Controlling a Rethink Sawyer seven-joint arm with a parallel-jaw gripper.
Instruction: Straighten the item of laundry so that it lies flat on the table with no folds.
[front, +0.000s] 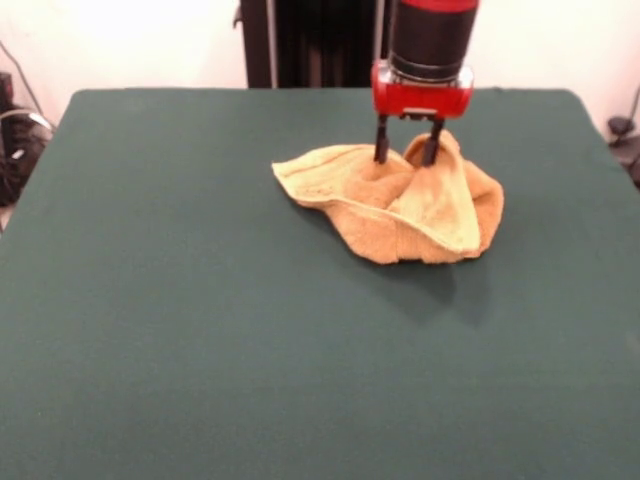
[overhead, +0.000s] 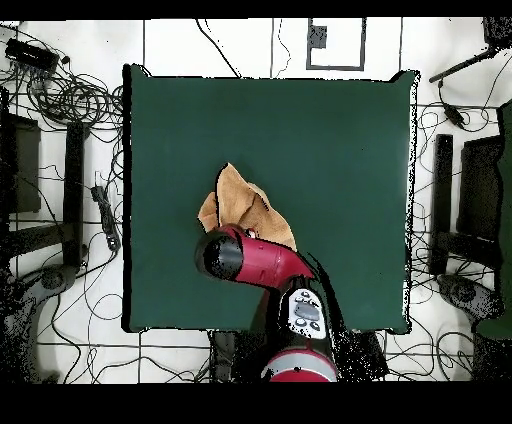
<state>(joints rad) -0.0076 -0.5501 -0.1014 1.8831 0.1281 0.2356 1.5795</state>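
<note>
The golden-tan towel (front: 400, 205) lies crumpled in a heap on the far middle-right part of the dark green table (front: 200, 320), with folds and one peak raised. My gripper (front: 406, 152) points straight down over the towel's far side. Its two dark fingers stand apart, tips just over the cloth on either side of a dip. In the overhead view the towel (overhead: 240, 205) shows left of the middle of the table (overhead: 340, 150), partly covered by the red arm (overhead: 250, 262), which hides the gripper.
Wide green table surface lies around the towel on all sides in the front view. Cables and dark stands (overhead: 70, 110) lie on the floor beyond the table's edges. The robot's pedestal (front: 320, 45) stands behind the far edge.
</note>
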